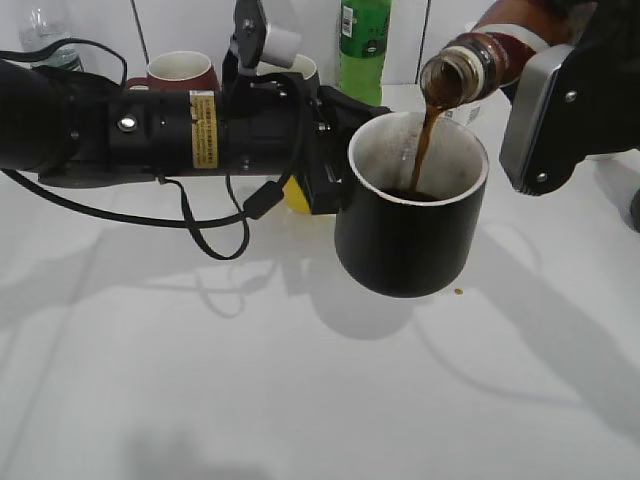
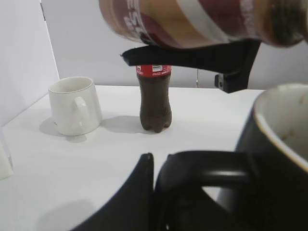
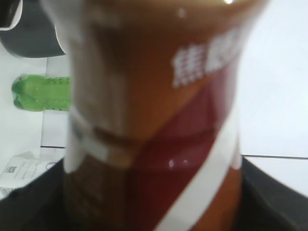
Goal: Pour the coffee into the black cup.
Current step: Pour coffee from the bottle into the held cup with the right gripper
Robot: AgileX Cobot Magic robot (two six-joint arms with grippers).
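Pouring coffee [image 1: 428,150] in one thin brown stream from the tipped bottle [image 1: 487,62] into the black cup [image 1: 410,215], a dark pool already gathering at the white bottom. Holding that cup lifted off the white surface [image 1: 300,380] by its loop handle [image 2: 211,166], with the left end effector [image 1: 325,160] clamped shut on the handle. Gripping the bottle around its body with the right end effector [image 1: 555,110], mouth hanging just above the cup's rim.

Counting bottles: several in all, among them the pouring one, one green bottle [image 1: 364,45] at the back, and one cola bottle [image 2: 155,98] standing upright in the left wrist view. Counting cups: one black, one maroon [image 1: 180,70] at the back, one more behind the left end effector, one white mug [image 2: 74,106] near the cola bottle. Showing also one small brown drop [image 1: 458,292] on the surface just beside the cup's shadow.
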